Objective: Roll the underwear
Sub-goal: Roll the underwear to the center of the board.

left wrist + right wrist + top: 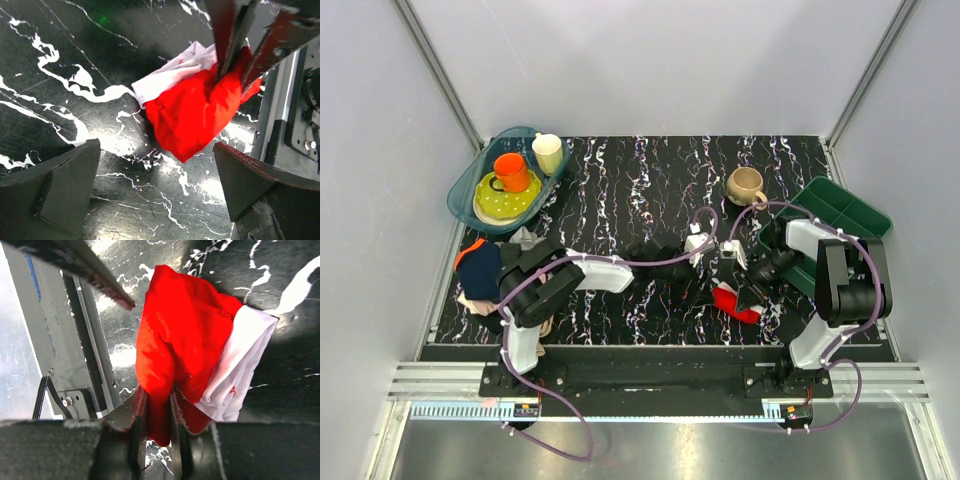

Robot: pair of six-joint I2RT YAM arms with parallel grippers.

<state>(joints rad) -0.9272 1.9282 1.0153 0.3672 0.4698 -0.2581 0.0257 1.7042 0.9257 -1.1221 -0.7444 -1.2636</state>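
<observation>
Here, the right claw (157,416) is clamped tight on a fold of the underwear (180,335). Red cloth is squeezed between its two fingers and the white trim spills out to one side. The bunched garment sits near the front edge of the counter (640,190), right of centre; whether it rests on the surface or is lifted clear cannot be told.

The left claw (156,150) is spread wide and holds nothing. It hangs over the counter just beside the underwear, apart from it.

Further back stands a tan mug (747,185), with a green bin (845,205) at the right edge. At the far left, a teal tray (460,195) carries a yellow plate (492,207), an orange cup (511,171) and a cream mug (548,152). A heap of other garments (480,268) lies at the near left.
</observation>
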